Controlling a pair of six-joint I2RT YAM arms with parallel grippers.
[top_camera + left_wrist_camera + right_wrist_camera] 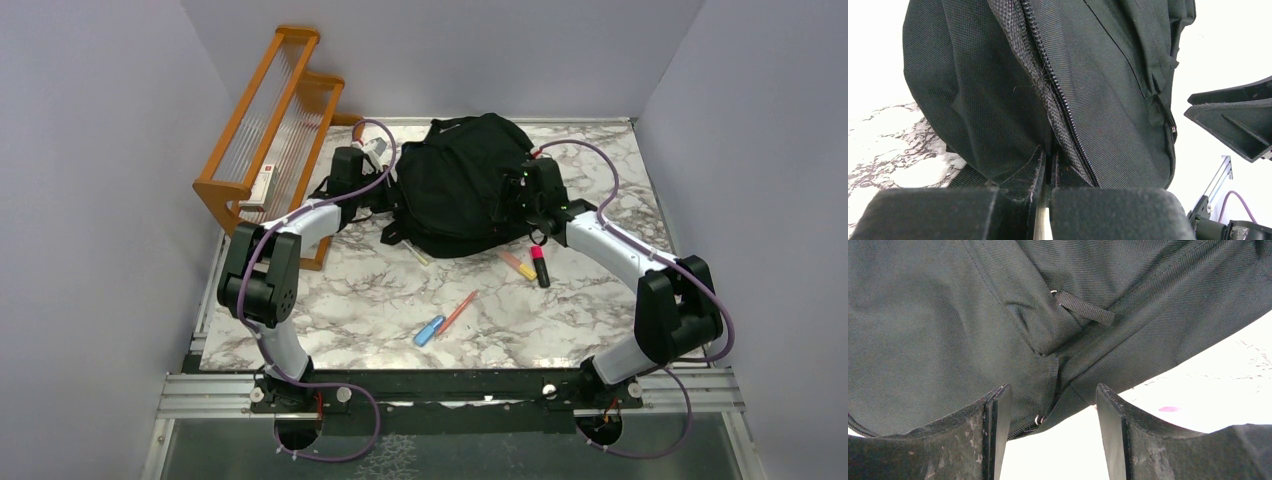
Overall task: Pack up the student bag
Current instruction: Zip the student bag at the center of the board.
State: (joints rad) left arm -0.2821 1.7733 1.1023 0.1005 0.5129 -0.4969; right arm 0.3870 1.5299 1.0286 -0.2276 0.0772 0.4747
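Table (380, 290): white marble pattern with grey veins; it carries the student bag on its far half

Student bag (465, 185): black woven fabric, slumped in a heap, zip seam exposed on its left flank; it lies between the two grippers

Rack (262, 130): orange wood with clear ribbed panels, standing well left of the student bag

Left gripper (1047, 160): at the bag's left flank, fingers pressed together, pinching the fabric edge beside the zip

Right gripper (1050, 405): at the bag's right flank, fingers spread, with a zip pull and a seam of the bag in the gap between them, nothing clamped

Highlighter (540, 265): pink and black, just beside the bag's near right corner

Marker (518, 264): orange and yellow, touching or almost touching the highlighter, on its left

Pen (457, 312): orange, slim, well apart from the bag on its near side

Blue item (429, 330): short, at the pen's near end; kind too small to tell
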